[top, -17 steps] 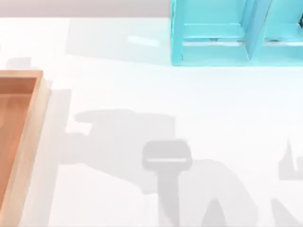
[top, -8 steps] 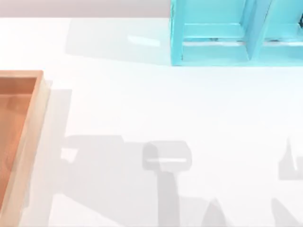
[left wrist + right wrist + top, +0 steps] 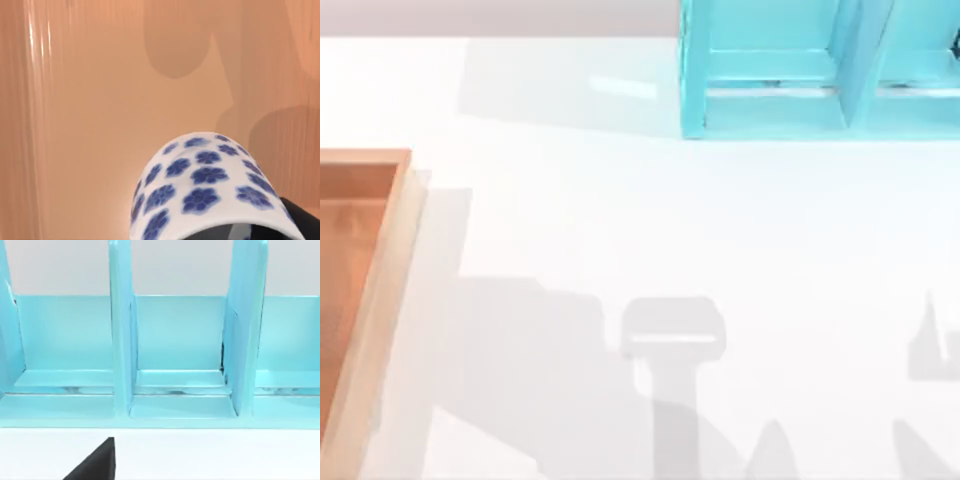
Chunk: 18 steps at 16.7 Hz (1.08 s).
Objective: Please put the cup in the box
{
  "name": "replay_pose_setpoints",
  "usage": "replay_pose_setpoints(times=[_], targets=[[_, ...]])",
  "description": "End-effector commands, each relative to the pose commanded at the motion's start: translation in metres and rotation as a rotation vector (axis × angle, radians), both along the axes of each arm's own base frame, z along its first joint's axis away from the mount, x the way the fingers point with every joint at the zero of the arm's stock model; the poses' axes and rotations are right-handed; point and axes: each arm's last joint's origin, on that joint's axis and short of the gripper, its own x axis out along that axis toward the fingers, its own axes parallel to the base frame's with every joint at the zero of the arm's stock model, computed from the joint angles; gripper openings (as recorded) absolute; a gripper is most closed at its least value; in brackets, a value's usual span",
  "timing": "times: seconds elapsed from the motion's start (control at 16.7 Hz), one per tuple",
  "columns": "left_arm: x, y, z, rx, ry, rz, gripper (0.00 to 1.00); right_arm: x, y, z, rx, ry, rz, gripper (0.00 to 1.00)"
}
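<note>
Left hand's grip state unclear, cup [image 3: 210,185] over orange-brown inside of box [image 3: 380,290]

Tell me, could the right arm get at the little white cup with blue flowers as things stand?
Probably not easily. The small white cup with blue flowers sits close under the left wrist camera, above the wooden box's orange-brown floor, while the right wrist faces the turquoise shelf unit on the table's opposite side.
</note>
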Motion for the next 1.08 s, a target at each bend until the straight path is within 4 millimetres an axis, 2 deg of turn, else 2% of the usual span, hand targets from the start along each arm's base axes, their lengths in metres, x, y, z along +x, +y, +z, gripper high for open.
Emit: replay_pose_setpoints(times=[0.18,0.42,1.08], targets=[[0.001,0.002,-0.024,-0.002,0.006,0.001,0.00,0.000,0.000,0.000,0.000,0.000,0.000,1.00],[0.001,0.002,-0.028,-0.003,0.011,0.001,0.00,0.000,0.000,0.000,0.000,0.000,0.000,1.00],[0.001,0.002,-0.028,-0.003,0.011,0.001,0.83,0.000,0.000,0.000,0.000,0.000,0.000,1.00]])
